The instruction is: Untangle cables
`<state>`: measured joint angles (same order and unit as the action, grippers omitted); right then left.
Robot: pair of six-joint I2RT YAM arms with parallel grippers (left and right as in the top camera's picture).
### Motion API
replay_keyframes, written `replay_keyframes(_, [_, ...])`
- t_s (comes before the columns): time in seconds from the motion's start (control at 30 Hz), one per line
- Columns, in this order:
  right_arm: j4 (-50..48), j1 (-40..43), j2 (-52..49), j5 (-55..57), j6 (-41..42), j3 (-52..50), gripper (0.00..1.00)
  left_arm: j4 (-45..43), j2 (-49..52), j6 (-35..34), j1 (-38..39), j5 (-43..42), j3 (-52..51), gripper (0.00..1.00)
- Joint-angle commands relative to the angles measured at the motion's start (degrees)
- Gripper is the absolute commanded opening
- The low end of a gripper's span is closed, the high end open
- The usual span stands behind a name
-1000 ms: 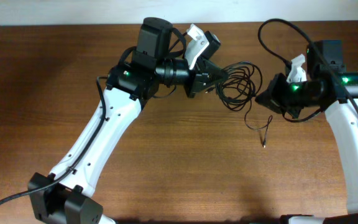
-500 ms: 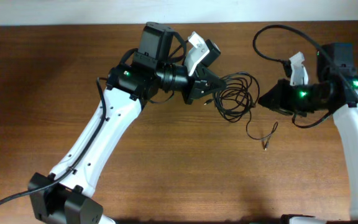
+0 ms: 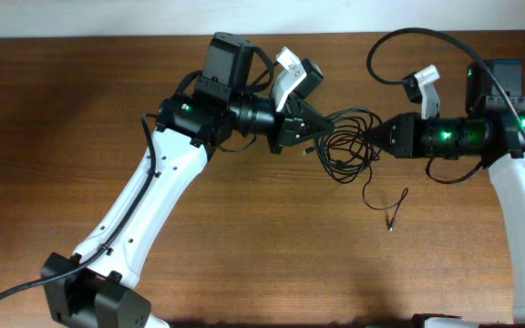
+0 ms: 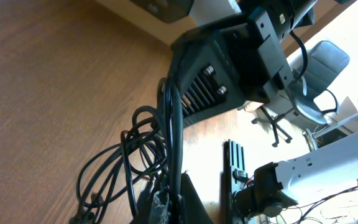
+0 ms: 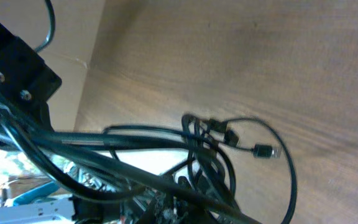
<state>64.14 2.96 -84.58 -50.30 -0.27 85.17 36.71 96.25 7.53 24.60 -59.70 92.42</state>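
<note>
We are mid-untangle, by our reading. The cables (image 3: 346, 146) are sitting as a knotted bundle at the far middle of the table (image 3: 244, 264), hanging from the left gripper alone. The left gripper (image 3: 312, 130) is pinching the bundle's left side, jaws closed on the cords. The right gripper (image 3: 380, 141) is at the right side, likewise closed but holding no cords yet. One loose end (image 3: 391, 211) is trailing nearer to us, its tip hanging above the wood. Next we are wanting a steady spread to left and right, watching that the loops slip free rather than cinch tighter. The left arm (image 3: 153, 210) is reaching up from the near left corner, wrist turned rightward. The right arm (image 3: 518, 200) is rising from the near right, its wrist pointing level and left at the bundle.
</note>
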Motion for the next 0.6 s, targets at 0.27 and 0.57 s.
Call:
replay_keyframes(0.27, [-3.5,-3.6,1.0,-1.6,-6.5,-0.2,0.1,-0.2,0.2,-2.3,-0.4,-5.2,0.4,0.0])
replay_keyframes(0.57, [-1.9,-6.3,1.0,3.4,-14.5,-0.2,0.24,0.0,0.2,-7.1,-0.4,-0.5,0.4,0.0])
